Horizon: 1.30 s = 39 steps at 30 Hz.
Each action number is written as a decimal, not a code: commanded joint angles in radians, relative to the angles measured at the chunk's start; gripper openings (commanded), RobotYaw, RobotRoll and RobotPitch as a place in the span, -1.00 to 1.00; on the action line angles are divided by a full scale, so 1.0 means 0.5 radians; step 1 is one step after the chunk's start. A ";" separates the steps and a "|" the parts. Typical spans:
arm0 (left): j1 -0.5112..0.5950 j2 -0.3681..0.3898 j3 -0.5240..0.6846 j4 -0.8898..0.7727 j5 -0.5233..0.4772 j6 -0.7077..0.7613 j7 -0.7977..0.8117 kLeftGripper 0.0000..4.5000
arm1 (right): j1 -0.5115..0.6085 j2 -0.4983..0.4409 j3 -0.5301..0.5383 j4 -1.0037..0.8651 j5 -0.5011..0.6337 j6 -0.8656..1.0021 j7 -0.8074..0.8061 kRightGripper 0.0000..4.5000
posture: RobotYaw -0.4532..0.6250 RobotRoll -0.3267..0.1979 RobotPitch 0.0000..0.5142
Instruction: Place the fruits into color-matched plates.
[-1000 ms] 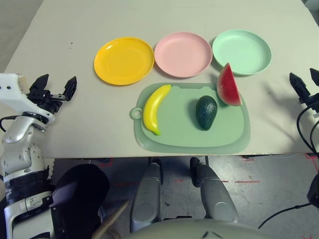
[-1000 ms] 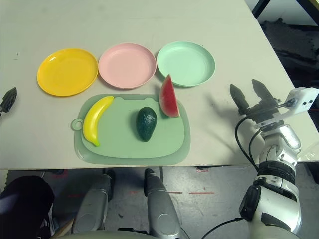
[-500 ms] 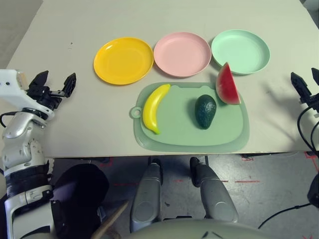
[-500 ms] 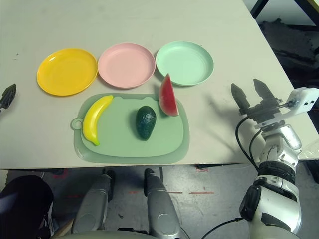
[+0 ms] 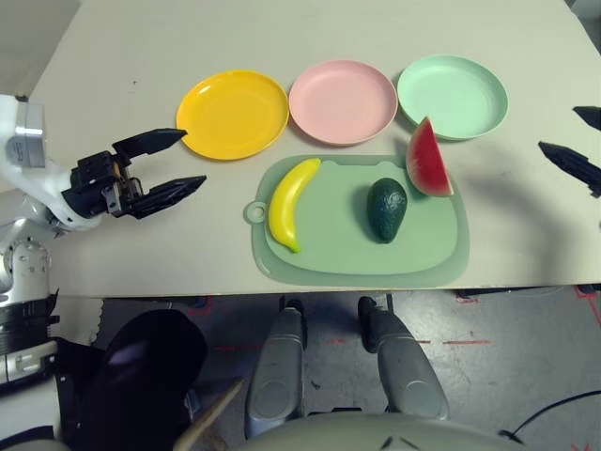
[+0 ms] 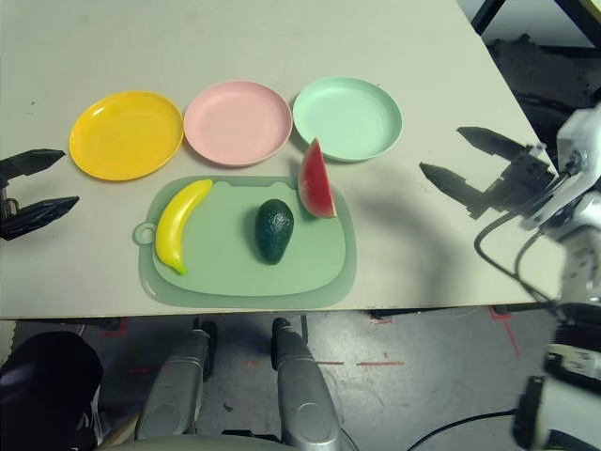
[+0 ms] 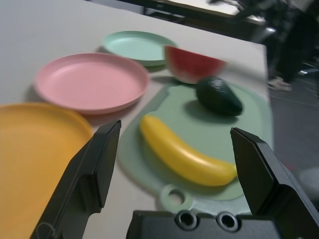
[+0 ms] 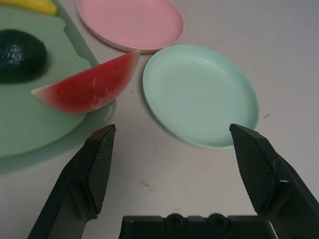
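Note:
Three plates stand in a row at the back: yellow (image 5: 233, 114), pink (image 5: 344, 101) and mint green (image 5: 453, 97), all bare. In front of them lie the yellow banana (image 5: 290, 203) and the dark green avocado (image 5: 387, 209) on a pale green mat (image 5: 357, 254). The red watermelon wedge (image 5: 428, 160) stands on the mat's far right corner. My left gripper (image 5: 192, 158) is open, left of the mat beside the yellow plate, pointing at the banana. To the right of the wedge my right gripper (image 6: 441, 150) is open too, apart from it. Neither holds anything.
The pale table (image 5: 141, 235) runs bare to its front edge just below the mat. The mat has a ring tab (image 5: 255, 213) on its left side. Dark floor and cables lie beyond the table's right edge (image 6: 526, 103).
Both arms have swung in over the table toward the mat, fingers now pointing inward at the fruits. Fruits and plates have not moved.

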 commanded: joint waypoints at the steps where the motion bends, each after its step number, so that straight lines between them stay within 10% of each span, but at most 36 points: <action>1: -0.076 0.007 -0.114 0.012 0.048 -0.003 -0.126 0.99 | -0.488 -0.012 0.382 0.107 -0.302 -0.245 0.309 1.00 | -0.32 0.25 0.33; 8: -0.139 -0.011 -0.195 0.168 0.154 -0.112 -0.263 0.99 | -1.405 0.386 1.087 0.669 -0.723 -1.178 0.507 1.00 | -0.36 0.25 0.34; 17: -0.089 0.020 -0.156 0.185 0.173 -0.134 -0.304 0.99 | -1.755 0.639 1.833 1.250 -0.773 -2.087 0.507 1.00 | -0.29 0.25 0.34; 39: -0.086 0.046 -0.214 0.244 0.244 -0.235 -0.308 0.99 | -1.906 1.088 1.947 1.729 -1.053 -2.532 0.507 1.00 | -0.29 0.25 0.43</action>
